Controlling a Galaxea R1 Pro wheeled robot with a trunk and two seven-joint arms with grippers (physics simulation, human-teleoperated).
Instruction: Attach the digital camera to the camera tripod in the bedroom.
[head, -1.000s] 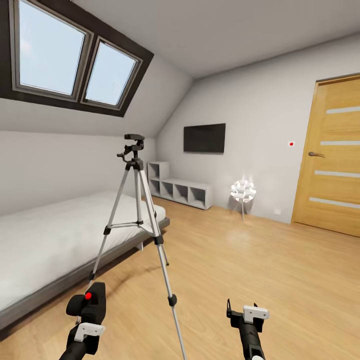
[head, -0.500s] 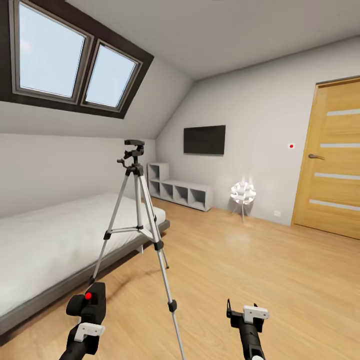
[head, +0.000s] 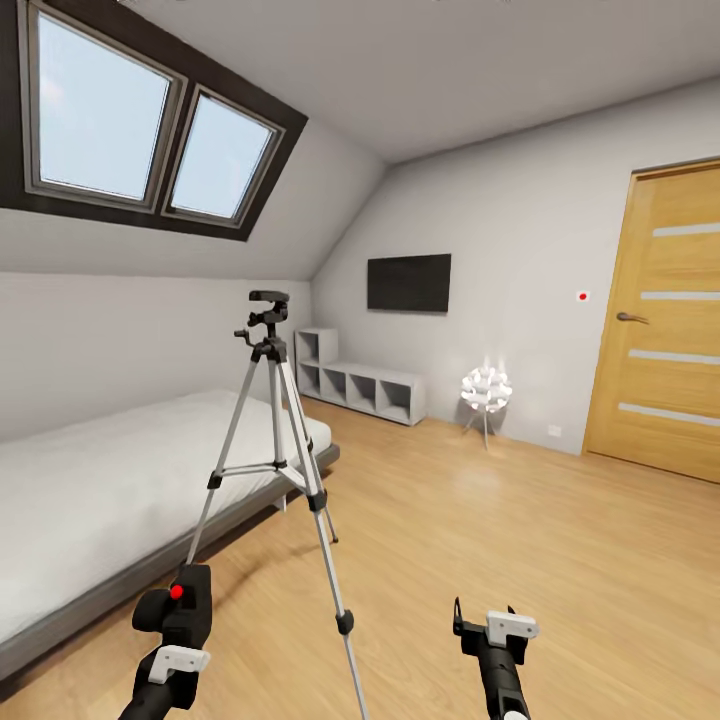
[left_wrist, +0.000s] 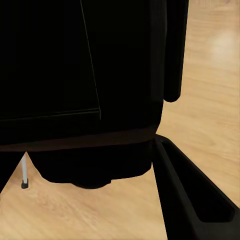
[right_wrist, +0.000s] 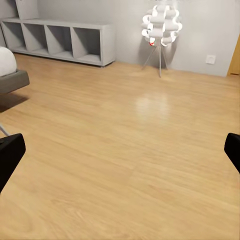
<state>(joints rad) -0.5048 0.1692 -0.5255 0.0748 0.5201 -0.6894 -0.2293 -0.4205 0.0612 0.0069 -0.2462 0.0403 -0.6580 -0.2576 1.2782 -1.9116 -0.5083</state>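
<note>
The camera tripod (head: 277, 452) stands on the wood floor beside the bed, silver legs spread, its black head bare at the top. At the lower left of the head view my left gripper (head: 175, 620) is shut on the digital camera (head: 180, 608), a black box with a red button facing up. In the left wrist view the digital camera (left_wrist: 80, 85) blocks most of the frame, with one finger (left_wrist: 192, 200) alongside it and a tripod foot (left_wrist: 24, 184) on the floor beyond. My right gripper (head: 485, 625) stands open at the lower right, nothing between its fingers.
A grey bed (head: 100, 500) with a white mattress lies left of the tripod. A low grey shelf unit (head: 365, 385), wall TV (head: 408, 282) and white floor lamp (head: 486, 388) stand at the far wall. A wooden door (head: 665, 325) is on the right. Wood floor (head: 500, 530) stretches between.
The head view has risen slightly, so the room sits a little lower in the picture. The tripod looks about the same size. Both grippers hold the same pose, the camera still in the left.
</note>
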